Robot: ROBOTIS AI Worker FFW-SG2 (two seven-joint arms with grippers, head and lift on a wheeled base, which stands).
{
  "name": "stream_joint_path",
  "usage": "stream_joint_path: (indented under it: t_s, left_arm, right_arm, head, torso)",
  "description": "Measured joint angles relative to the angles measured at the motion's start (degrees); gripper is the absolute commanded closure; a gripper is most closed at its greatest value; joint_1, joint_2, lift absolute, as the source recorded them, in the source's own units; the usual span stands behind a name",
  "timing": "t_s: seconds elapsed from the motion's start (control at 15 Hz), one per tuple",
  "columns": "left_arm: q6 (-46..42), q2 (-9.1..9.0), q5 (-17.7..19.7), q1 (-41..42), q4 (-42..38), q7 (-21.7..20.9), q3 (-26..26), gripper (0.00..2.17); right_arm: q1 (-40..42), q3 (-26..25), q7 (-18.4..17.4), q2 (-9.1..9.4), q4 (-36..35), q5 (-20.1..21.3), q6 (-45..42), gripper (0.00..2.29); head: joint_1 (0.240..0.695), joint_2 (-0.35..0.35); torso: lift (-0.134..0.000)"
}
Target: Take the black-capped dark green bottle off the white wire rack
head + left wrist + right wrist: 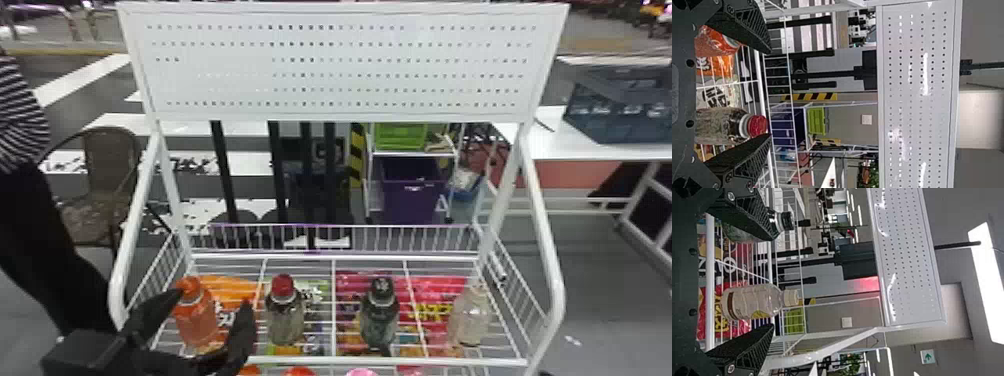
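Can see the black-capped dark green bottle (380, 320) upright on the white wire rack (310, 360), between red-capped bottle (285, 315) on the left and clear bottle (470, 320) on the right. Can see left gripper (213, 296) at near left, spread wide, holding nothing; likewise right gripper (773, 281), wide and empty.

Black-capped dark green bottle (378, 320): cap on, pale band at neck, lower body see-through (greenish tint). Stands upright on wire shelf of white wire rack (450, 361), just right of middle. White tube frame, low wire sides, perforated panel above.
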Motion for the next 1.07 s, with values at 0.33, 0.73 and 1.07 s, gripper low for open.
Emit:
stream_joint_path:
  t_s: [0.33, 0.73, 1.07]
  left_arm:
    - [0.2, 0.0, 0.0, -0.9, 1.5, 0.0, 0.0, 0.14]
    - [0.8, 0.04, 0.4, -2.5, 3.1, -0.1, 0.4, 0.14]
    - [0.9, 0.43, 0.9, -3.3, 4.6, -0.4, 0.9, 0.14]
  right_arm:
    - [-13.8, 7.0, -3.7, 0.23, 10.8, 5.0, 7.8, 0.12]
    - [-25.4, 12.4, -5.4, 3.14, 21.3, 8.3, 12.9, 0.13]
    - [-33.0, 14.4, -8.2, 5.32, 29.2, 11.2, 13.1, 0.13]
  head:
    - [0.499, 0.0]
    - [0.499, 0.0]
    - [0.499, 0.0]
  torso:
    - [0.0]
    - [0.0]
    - [0.0]
